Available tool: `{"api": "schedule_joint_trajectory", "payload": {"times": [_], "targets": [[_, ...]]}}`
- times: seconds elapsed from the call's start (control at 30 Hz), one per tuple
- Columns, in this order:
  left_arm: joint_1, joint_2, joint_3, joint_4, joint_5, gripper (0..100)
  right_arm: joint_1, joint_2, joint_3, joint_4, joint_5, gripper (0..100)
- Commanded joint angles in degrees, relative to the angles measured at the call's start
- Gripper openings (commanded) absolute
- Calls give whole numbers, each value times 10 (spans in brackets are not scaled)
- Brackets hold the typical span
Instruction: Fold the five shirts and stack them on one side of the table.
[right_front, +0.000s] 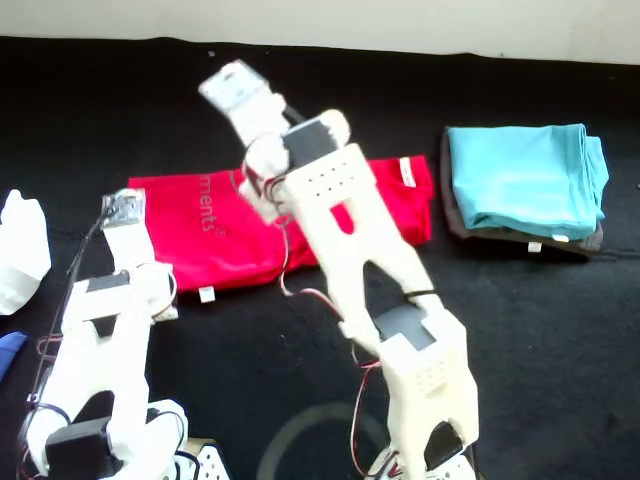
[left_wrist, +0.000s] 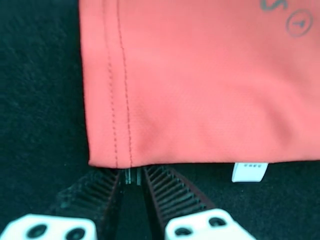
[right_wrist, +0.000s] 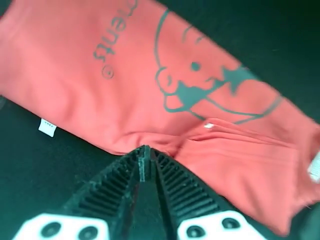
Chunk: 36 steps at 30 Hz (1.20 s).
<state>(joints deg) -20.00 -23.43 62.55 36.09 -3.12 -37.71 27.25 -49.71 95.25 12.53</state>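
A red shirt (right_front: 220, 230) with a grey print lies spread across the middle of the black table (right_front: 500, 330). My left gripper (right_front: 124, 207) is at the shirt's left end. In the left wrist view it (left_wrist: 131, 174) is shut, tips just touching the stitched hem corner of the red shirt (left_wrist: 200, 90). The right arm stretches over the shirt, its gripper (right_front: 232, 88) raised above it. In the right wrist view that gripper (right_wrist: 145, 155) is shut, tips over the shirt's (right_wrist: 150, 80) edge beside a folded-over part. A folded teal shirt (right_front: 525, 178) tops a dark grey one (right_front: 500, 236) at the right.
White cloth (right_front: 20, 250) and a bit of blue cloth (right_front: 8, 350) lie at the table's left edge. A small white label (right_front: 207, 293) sticks out from the red shirt's near edge. A pale wall (right_front: 400, 20) runs behind the table.
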Motion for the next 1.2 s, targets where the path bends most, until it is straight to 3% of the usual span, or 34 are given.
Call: {"api": "schedule_joint_trajectory", "payload": {"times": [0.0,0.17,0.33,0.53,0.7,0.9,1.17], "targets": [[7,-13,-87,63,4,13,36,0,-117,58,0,6],[7,-13,-213,164,4,17,85,-3,-86,58,-3,9],[6,-7,-298,250,4,155,99,-5,-67,58,-3,9],[-24,15,-311,203,21,200,99,-51,-63,59,-3,9],[-16,151,-344,157,68,201,100,-135,19,58,-1,9],[-16,336,-460,169,148,203,102,-210,125,58,1,9],[-22,450,-667,338,156,204,102,-271,234,56,6,9]]}}
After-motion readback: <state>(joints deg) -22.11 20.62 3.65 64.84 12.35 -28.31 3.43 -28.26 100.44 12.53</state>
